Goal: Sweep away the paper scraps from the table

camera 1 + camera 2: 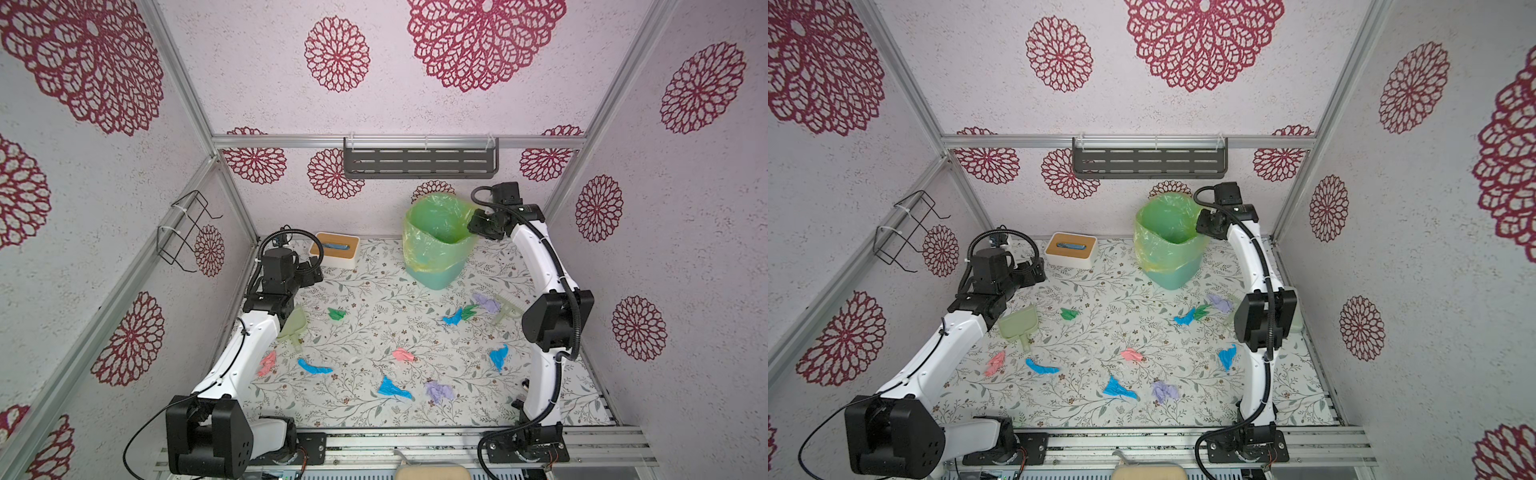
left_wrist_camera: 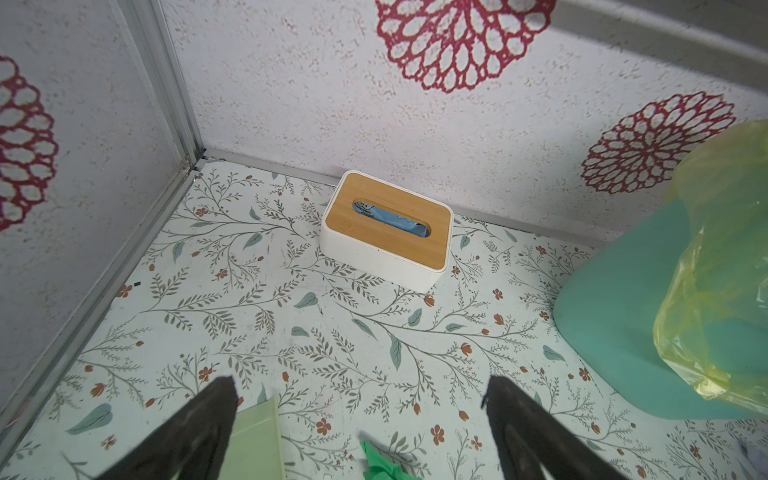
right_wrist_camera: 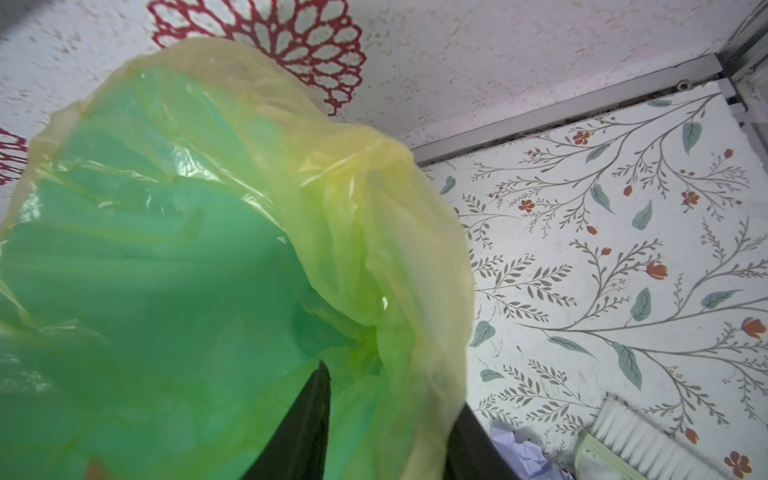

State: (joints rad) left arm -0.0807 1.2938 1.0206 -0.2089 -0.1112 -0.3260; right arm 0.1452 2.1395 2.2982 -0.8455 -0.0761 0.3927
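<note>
The bench (image 1: 374, 266) carries the paper scraps (image 1: 394, 388), loose and mostly behind both tools, toward the arm bases. The right tool (image 3: 390, 390) straddles the bin liner (image 3: 249, 187) rim; whether it clamps cannot be told. The left tool (image 2: 359, 382) stands wide apart, empty. Hazard: pulling the liner may tip the bin (image 1: 432, 278) or tear the film. No legible writing appears.

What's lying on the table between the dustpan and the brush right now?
A green scrap near the dustpan, then a blue scrap, a second green scrap and a lilac scrap by the brush, seen in both top views.
</note>
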